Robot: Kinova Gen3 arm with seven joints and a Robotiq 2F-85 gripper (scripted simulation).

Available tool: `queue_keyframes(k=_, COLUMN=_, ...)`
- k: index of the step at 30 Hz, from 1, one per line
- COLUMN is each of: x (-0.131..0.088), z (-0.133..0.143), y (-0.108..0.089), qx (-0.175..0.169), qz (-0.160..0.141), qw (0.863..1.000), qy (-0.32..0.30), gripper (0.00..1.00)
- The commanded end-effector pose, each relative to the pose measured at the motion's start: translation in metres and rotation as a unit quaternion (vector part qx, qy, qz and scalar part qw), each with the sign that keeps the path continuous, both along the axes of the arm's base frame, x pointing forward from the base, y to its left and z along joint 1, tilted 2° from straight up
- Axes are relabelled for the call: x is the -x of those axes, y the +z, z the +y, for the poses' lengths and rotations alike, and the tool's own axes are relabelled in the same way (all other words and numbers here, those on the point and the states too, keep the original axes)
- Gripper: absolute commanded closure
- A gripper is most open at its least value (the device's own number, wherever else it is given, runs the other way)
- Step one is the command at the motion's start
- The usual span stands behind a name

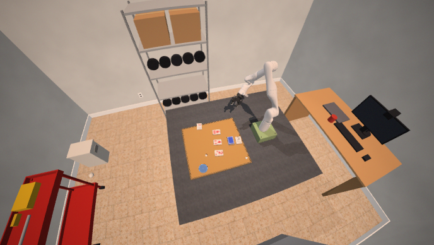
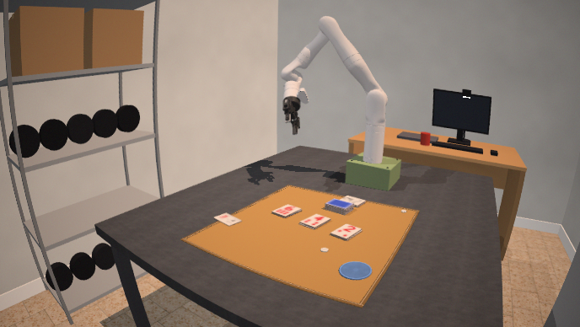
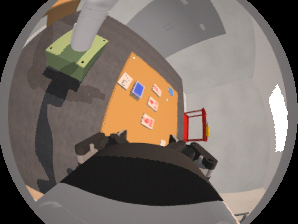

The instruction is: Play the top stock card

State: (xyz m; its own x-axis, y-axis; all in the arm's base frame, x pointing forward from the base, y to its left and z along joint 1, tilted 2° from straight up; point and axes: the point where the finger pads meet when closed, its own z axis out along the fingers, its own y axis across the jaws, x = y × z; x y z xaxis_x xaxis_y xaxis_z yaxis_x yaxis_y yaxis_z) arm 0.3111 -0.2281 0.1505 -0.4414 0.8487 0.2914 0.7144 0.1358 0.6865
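- Gripper (image 2: 293, 122) is open and holds nothing. It hangs high in the air, off past the far edge of the mat (image 2: 270, 249), well away from the cards.
- My guess: the step now is to reach for the stock (image 2: 339, 205). To do it well, the hand should come over the blue pile, go straight down, and pinch only the top card by its edges. The cards are stiff wood, so a soft push could slide the whole pile.
- The stock is a small pile with a blue back on top. It sits on the mat on the side by the green base (image 2: 392, 179).
- A white card (image 2: 354, 201) lies right behind the stock, maybe touching it.
- Three piles with red marks lie near the stock: one (image 2: 287, 210), one (image 2: 314, 220) and one (image 2: 346, 231). Another card (image 2: 228, 218) lies off alone. The numbers are too small to read.
- A blue disc (image 2: 355, 270) lies at the near corner of the mat.
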Motion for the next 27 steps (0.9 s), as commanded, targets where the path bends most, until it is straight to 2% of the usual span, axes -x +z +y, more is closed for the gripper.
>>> queue_keyframes(k=1, x=-0.007, z=0.011, y=-0.002, qx=0.002, qz=0.002, qw=1.0, qy=0.019, gripper=0.0)
queue_keyframes(k=5, x=-0.007, z=0.041, y=-0.023, qx=0.042, qz=0.015, qw=0.993, qy=0.113, gripper=0.0)
queue_keyframes(k=7, x=-0.006, z=0.057, y=-0.035, qx=0.067, qz=0.019, qw=0.983, qy=0.171, gripper=0.0)
queue_keyframes(k=9, x=-0.005, z=0.073, y=-0.048, qx=0.093, qz=0.022, qw=0.967, qy=0.235, gripper=0.0)
queue_keyframes(k=10, x=-0.005, z=0.073, y=-0.048, qx=0.093, qz=0.022, qw=0.967, qy=0.235, gripper=0.0)
queue_keyframes(k=11, x=-0.004, z=0.081, y=-0.054, qx=0.108, qz=0.022, qw=0.957, qy=0.269, gripper=0.0)
queue_keyframes(k=12, x=-0.004, z=0.081, y=-0.054, qx=0.108, qz=0.022, qw=0.957, qy=0.269, gripper=0.0)
queue_keyframes(k=13, x=-0.003, z=0.089, y=-0.06, qx=0.122, qz=0.021, qw=0.945, qy=0.304, gripper=0.0)
queue_keyframes(k=14, x=-0.003, z=0.089, y=-0.06, qx=0.122, qz=0.021, qw=0.945, qy=0.304, gripper=0.0)
queue_keyframes(k=15, x=-0.002, z=0.096, y=-0.066, qx=0.137, qz=0.02, qw=0.931, qy=0.339, gripper=0.0)
queue_keyframes(k=18, x=-0.002, z=0.096, y=-0.066, qx=0.137, qz=0.02, qw=0.931, qy=0.339, gripper=0.0)
queue_keyframes(k=19, x=-0.001, z=0.103, y=-0.072, qx=0.151, qz=0.017, qw=0.914, qy=0.375, gripper=0.0)
queue_keyframes(k=20, x=-0.001, z=0.103, y=-0.072, qx=0.151, qz=0.017, qw=0.914, qy=0.375, gripper=0.0)
queue_keyframes(k=21, x=-0.001, z=0.11, y=-0.078, qx=0.166, qz=0.014, qw=0.896, qy=0.411, gripper=0.0)
queue_keyframes(k=27, x=-0.001, z=0.11, y=-0.078, qx=0.166, qz=0.014, qw=0.896, qy=0.411, gripper=0.0)
